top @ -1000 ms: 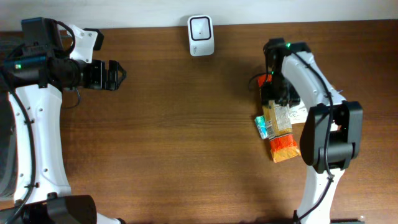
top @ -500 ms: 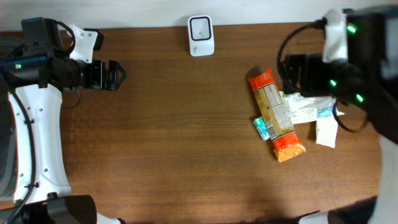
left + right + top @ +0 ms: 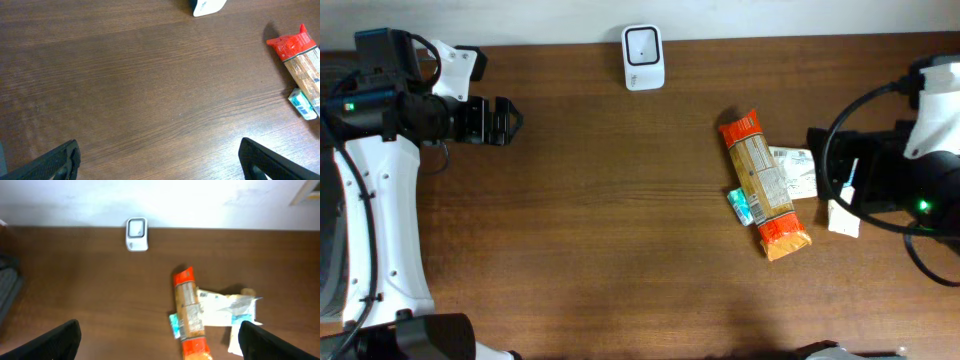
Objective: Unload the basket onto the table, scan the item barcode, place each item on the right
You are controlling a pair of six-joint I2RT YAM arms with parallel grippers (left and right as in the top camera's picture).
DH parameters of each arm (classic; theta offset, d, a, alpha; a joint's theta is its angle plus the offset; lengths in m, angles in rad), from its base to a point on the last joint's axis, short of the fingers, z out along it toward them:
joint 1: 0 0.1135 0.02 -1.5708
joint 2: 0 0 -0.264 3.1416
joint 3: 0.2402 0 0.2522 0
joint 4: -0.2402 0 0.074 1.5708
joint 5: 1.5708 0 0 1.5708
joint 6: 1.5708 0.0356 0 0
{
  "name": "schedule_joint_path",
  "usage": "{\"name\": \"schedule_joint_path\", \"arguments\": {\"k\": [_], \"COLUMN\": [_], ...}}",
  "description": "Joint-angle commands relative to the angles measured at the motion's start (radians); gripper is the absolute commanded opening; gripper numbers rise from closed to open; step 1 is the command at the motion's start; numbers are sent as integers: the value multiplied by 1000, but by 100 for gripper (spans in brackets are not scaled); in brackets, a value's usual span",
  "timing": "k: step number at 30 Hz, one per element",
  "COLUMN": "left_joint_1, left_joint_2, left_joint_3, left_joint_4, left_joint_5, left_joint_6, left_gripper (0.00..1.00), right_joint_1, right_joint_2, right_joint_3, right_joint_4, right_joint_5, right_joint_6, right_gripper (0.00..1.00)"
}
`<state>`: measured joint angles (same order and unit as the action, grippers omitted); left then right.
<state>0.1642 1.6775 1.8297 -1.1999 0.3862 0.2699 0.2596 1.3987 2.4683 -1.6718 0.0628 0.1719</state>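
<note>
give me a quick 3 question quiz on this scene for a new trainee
1. True or false: the scanner stands at the far edge of the table, apart from the long orange-ended packet.
2. Which of these touches the long orange-ended packet? A) the small teal packet B) the scanner C) nothing
3. Fill in: the left gripper and the right gripper are both open and hold ____.
Key: 1 true; 2 A; 3 nothing.
</note>
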Motion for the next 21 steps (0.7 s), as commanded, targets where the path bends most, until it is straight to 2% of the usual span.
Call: {"name": "schedule_joint_path", "arguments": {"k": [1,4,8,13,15,18,21], "left_joint_1": [3,3,3,3,3,3,3], "left_joint_2": [2,2,2,2,2,2,2], "left_joint_3": [3,3,3,3,3,3,3], "left_joint_4": [2,2,2,2,2,2,2], "left_joint_5": [10,10,10,10,10,10,10], "left_joint_6": [16,16,16,16,16,16,16], "left_gripper": [99,99,99,99,99,99,99], "right_joint_1": [-71,-103,-198,-217,-217,-214,-214], "right_joint_2": [-96,-285,-614,-1003,-1136,-1287,-1362], "right_joint_3": [-159,-531,-1209,-1883,-2088,-2290,-2372], "right_joint_4": [135,430,937,1439,1583,1671,1672], "right_joint_5": [43,-58,-155,-164,-160,-161,-160], "right_joint_6": [-37,-194,-194,-195,-194,-194,-194], "right_gripper": [99,99,99,99,99,99,99]}}
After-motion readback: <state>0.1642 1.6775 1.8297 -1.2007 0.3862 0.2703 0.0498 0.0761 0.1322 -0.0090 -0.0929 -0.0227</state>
